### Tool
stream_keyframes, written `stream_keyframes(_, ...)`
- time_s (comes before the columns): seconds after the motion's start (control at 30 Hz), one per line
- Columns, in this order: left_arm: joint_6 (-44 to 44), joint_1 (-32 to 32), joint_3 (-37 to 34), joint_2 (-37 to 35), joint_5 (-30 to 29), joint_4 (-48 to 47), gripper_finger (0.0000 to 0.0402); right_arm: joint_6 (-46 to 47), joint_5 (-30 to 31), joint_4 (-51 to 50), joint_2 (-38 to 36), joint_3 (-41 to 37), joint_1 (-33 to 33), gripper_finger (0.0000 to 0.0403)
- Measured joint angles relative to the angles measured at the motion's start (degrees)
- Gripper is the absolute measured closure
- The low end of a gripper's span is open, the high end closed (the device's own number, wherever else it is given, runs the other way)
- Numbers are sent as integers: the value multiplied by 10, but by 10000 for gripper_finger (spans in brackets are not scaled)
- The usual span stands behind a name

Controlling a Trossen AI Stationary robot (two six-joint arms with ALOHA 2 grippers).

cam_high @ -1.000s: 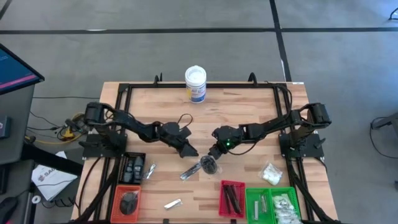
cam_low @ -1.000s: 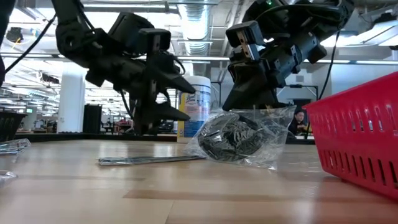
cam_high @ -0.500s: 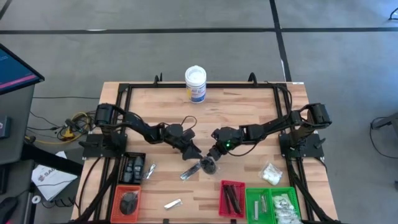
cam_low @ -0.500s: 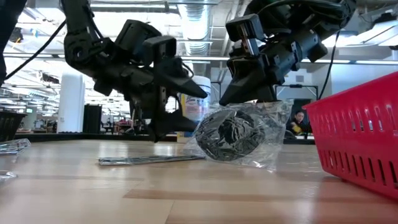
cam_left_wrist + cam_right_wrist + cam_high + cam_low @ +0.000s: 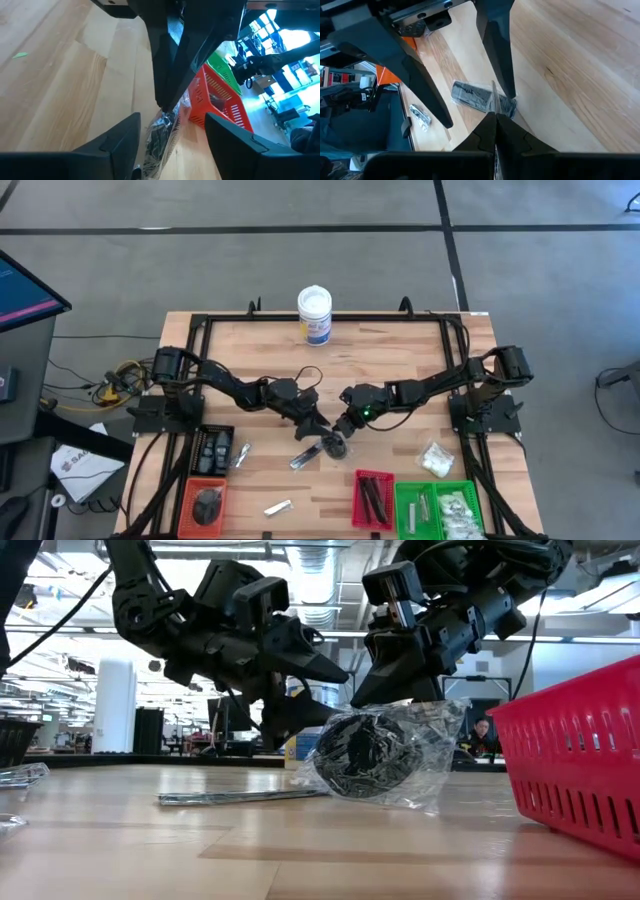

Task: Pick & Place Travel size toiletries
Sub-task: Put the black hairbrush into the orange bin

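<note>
My left gripper (image 5: 325,690) has its fingers spread, reaching toward the clear packet of dark discs (image 5: 380,755) to take its free side; a second ago it hung farther back. My right gripper (image 5: 405,690) is pinched on the packet's top edge, holding it mid-table, just off the wood
</note>
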Motion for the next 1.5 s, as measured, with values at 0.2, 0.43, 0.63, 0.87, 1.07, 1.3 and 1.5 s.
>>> stream_keyframes(0.2, 7, 0, 0, 1, 0, 0, 195, 0, 3, 0, 0, 0, 0, 403)
stream_keyframes(0.43, -40, -1, 0, 32, 1, -4, 190, 0, 5, 1, 0, 0, 0, 403)
stream_keyframes(0.63, -49, -12, 4, 46, 26, 4, 201, 0, 5, 1, 0, 0, 0, 403)
stream_keyframes(0.87, -50, -17, 22, 46, 28, 7, 251, 0, 6, 1, 0, 0, 0, 403)
stream_keyframes(1.07, -51, -16, 26, 46, 28, 7, 306, 0, 13, 1, 0, 0, 0, 403)
stream_keyframes(1.3, -56, -17, 26, 46, 54, 7, 383, -1, 15, 2, 0, 0, 0, 403)
stream_keyframes(1.5, -88, -17, 26, 46, 115, 7, 365, 5, 15, 2, -7, 0, -1, 375)
